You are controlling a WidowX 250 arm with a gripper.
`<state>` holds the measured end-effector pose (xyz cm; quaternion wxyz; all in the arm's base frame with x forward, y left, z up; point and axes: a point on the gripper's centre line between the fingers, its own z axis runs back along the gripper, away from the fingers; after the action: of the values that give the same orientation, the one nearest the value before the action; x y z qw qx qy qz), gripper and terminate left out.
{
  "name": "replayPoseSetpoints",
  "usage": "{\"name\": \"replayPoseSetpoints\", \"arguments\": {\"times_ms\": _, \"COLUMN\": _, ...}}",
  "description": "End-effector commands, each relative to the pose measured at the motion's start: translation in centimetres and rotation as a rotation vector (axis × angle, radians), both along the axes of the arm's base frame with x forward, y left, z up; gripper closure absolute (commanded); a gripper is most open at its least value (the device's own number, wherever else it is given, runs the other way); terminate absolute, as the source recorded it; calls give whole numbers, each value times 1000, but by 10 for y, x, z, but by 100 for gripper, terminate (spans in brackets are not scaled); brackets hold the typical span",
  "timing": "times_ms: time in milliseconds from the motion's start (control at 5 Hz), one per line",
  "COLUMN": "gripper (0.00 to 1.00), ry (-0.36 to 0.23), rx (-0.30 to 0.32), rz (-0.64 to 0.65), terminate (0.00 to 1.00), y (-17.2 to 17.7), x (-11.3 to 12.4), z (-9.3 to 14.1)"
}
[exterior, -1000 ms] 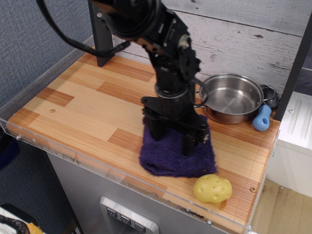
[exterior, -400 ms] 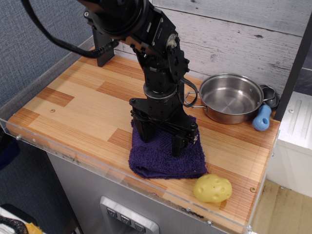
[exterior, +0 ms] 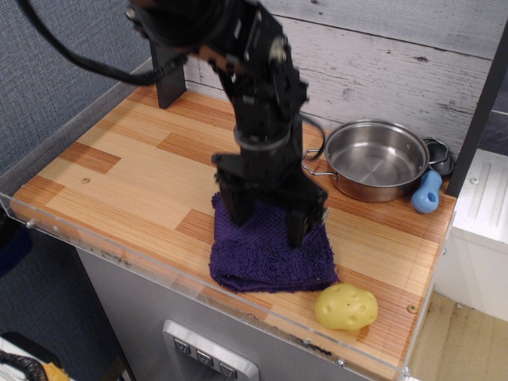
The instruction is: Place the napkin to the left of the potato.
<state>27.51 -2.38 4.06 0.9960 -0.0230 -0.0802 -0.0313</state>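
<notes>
The dark purple napkin (exterior: 270, 255) lies flat on the wooden table near its front edge. The yellow potato (exterior: 345, 307) sits just to the right of and in front of the napkin's front right corner, almost touching it. My black gripper (exterior: 266, 222) points down over the napkin's back half. Its two fingers (exterior: 232, 208) are spread apart with nothing between them. The fingertips are at or just above the cloth; motion blur keeps me from telling whether they touch it.
A steel pot (exterior: 377, 161) stands at the back right, with a blue toy piece (exterior: 427, 193) and a dark object beside it. A black post (exterior: 165, 75) rises at the back left. A clear plastic lip (exterior: 159, 266) runs along the table's front edge.
The napkin slid left with the gripper, away from the potato. Since then the gripper has risen slightly and the napkin has stayed in place.
</notes>
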Motion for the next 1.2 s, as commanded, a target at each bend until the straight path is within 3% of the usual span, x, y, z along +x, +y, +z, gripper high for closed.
{"name": "replayPoseSetpoints", "arguments": {"times_ms": 0, "gripper": 0, "ry": -133, "rx": 3, "rz": 55, "terminate": 0, "y": 0, "x": -5, "z": 62}}
{"name": "replayPoseSetpoints", "arguments": {"times_ms": 200, "gripper": 0, "ry": -171, "rx": 15, "rz": 151, "terminate": 0, "y": 1, "x": -26, "z": 84}}
{"name": "replayPoseSetpoints", "arguments": {"times_ms": 1000, "gripper": 0, "ry": -171, "rx": 15, "rz": 151, "terminate": 0, "y": 1, "x": -26, "z": 84}}
